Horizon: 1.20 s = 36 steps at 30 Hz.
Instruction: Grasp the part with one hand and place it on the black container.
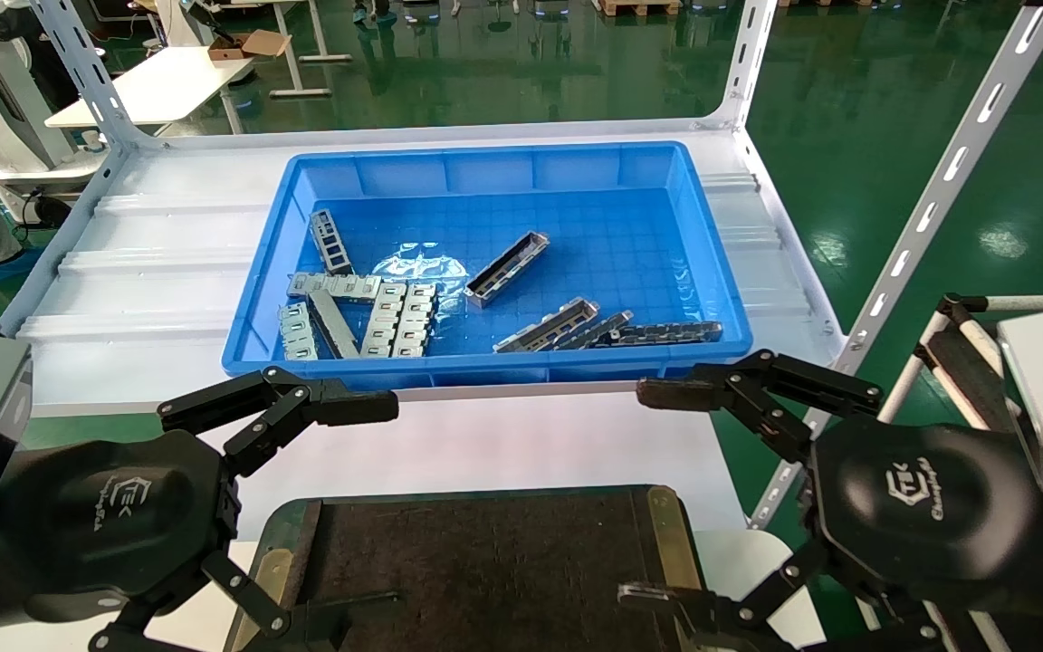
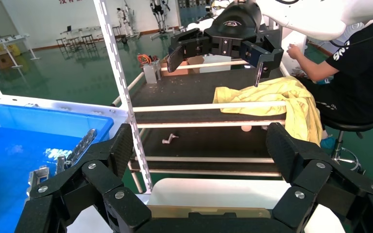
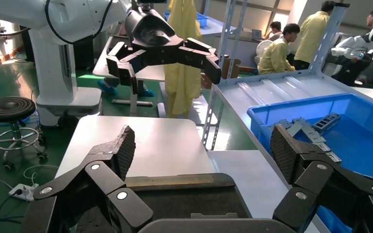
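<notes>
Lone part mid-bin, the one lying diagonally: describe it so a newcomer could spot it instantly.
Start at the blue bin on the white shelf. Near its centre, beside a patch of glare, lies one part diagonally, apart from the others. Unlike the clustered pieces along the near wall, it touches none and shows its open side.

Both matte black grippers, left gripper (image 1: pixel 354 507) and right gripper (image 1: pixel 653 493), show silver screws at linkage joints, textured fingers (image 2: pixel 284 148), white logos on rounded housings (lettering unreadable).

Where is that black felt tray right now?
In the head view, the black container lies nearest the robot, between the left gripper and right gripper, below the blue bin.
</notes>
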### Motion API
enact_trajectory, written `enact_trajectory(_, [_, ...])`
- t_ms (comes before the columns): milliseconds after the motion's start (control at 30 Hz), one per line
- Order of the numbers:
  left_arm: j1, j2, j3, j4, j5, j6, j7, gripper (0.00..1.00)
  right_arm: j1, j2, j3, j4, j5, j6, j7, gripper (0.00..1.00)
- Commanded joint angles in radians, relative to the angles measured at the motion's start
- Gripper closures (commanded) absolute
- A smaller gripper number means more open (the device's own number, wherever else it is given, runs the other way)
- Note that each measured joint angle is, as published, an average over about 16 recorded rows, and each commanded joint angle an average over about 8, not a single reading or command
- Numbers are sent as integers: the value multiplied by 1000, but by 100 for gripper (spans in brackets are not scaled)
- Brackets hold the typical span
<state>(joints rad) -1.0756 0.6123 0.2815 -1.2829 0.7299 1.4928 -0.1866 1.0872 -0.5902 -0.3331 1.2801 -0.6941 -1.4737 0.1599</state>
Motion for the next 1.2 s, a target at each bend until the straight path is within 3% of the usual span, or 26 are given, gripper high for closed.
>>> enact_trajectory(33, [0,0,0,0,0,0,0,0,0,0,0,0,0,0,0,0])
enact_trajectory(1200, [-6,12,0,12,10,-6,22,0,0,0,0,-1,0,0,0,0])
